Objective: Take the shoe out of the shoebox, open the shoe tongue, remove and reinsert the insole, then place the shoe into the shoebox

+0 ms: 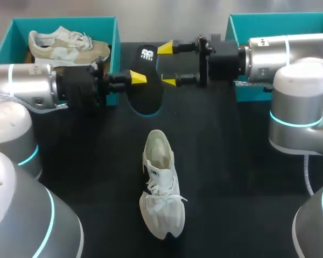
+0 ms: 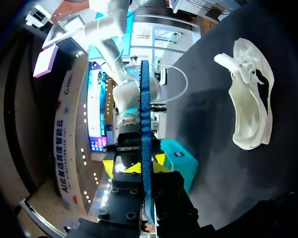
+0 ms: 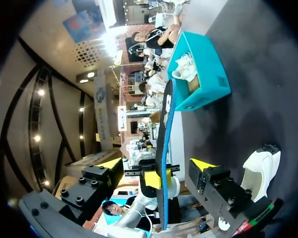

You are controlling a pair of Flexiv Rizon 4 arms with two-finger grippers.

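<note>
My left tool (image 1: 138,78) is pinching the black insole (image 1: 146,91) flat above the dark surface (image 1: 231,188), one finger over it and one under. My right tool (image 1: 168,64) faces it from the other side. Its yellow-tipped fingers are spread wide, with the insole's edge between them and untouched. The white shoe (image 1: 161,188) lies on the surface nearer my base, well apart from both tools. A second shoe (image 1: 64,45) sits in the teal box (image 1: 114,32) behind my left arm.
</note>
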